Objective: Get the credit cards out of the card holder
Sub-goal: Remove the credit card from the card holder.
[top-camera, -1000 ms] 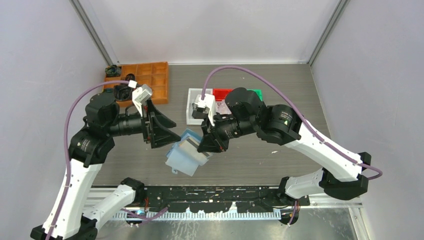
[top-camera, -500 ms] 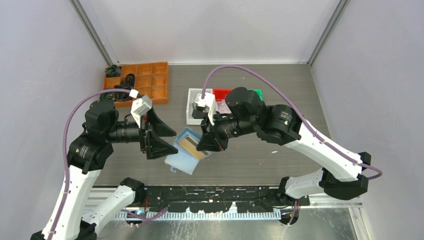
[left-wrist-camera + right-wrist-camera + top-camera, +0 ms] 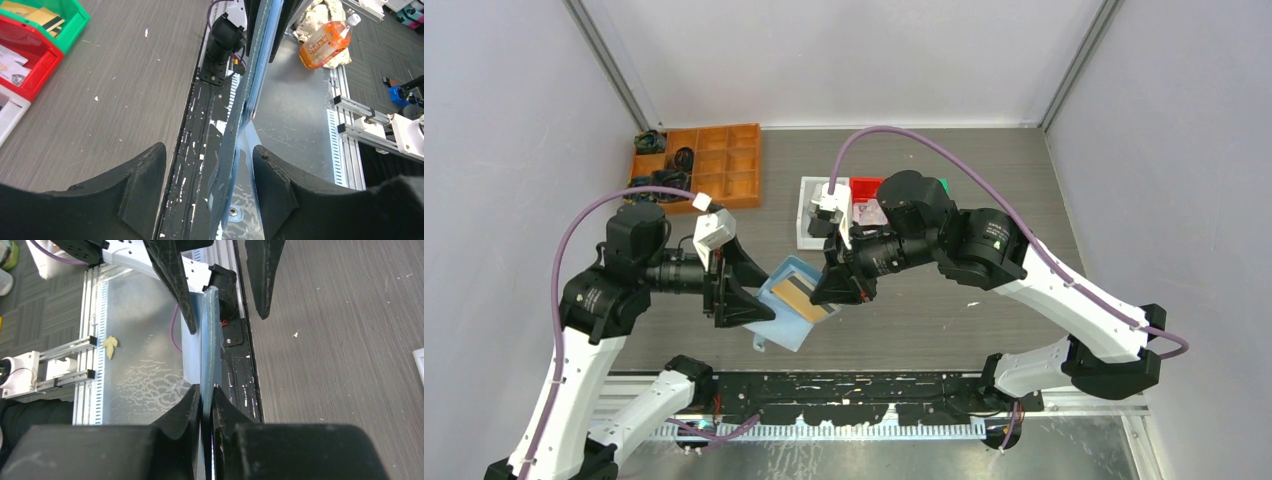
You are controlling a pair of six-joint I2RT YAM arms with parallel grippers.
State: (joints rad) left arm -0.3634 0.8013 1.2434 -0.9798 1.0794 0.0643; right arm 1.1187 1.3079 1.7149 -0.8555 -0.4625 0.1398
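The teal-blue card holder hangs open above the table's near edge, paler inside facing up. One of the credit cards, tan with a dark stripe, shows in its pocket. My right gripper is shut on the holder's right edge; in the right wrist view the fingers pinch the holder, seen edge-on. My left gripper is open and straddles the holder's left side. In the left wrist view the holder stands edge-on between the fingers, nearer the right one, with a gap on the left side only.
An orange compartment tray sits at the back left. White, red and green bins stand mid-table behind the right arm. A black rail runs along the near edge. An orange bottle lies off the table.
My left gripper has moved down and toward the table's near edge until its fingers straddle the holder, and its jaws have narrowed somewhat. The holder has shifted slightly and its card now shows more clearly.
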